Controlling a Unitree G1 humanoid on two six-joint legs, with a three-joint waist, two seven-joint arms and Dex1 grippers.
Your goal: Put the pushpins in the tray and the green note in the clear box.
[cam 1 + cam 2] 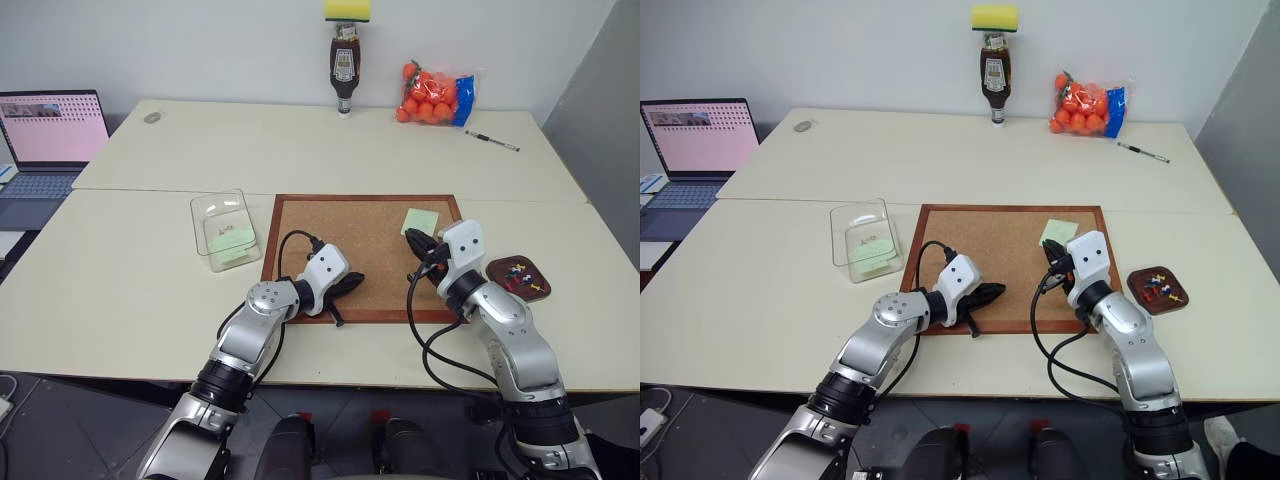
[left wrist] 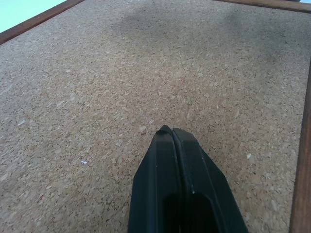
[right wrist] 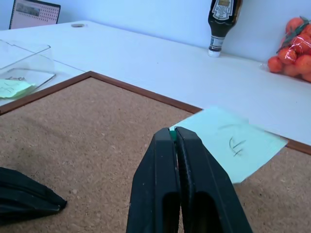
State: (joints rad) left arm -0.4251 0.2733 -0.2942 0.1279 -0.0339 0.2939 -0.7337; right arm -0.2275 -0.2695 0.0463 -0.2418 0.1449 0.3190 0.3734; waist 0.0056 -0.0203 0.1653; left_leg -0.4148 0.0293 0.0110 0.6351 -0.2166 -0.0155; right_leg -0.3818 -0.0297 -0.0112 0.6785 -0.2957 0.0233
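My right gripper is shut over the corkboard, with the corner of a pale green note pinched at its tips. Just beyond the tips the note, with a dark scribble, is held up near the board's far right corner. The dark brown tray sits on the table right of the board and holds several pushpins. The clear box stands left of the board with a pale green slip inside. My left gripper is shut on nothing, low over the board's near edge.
A laptop stands open at the far left. A sauce bottle with a yellow sponge on top, a bag of oranges and a pen are at the back of the table.
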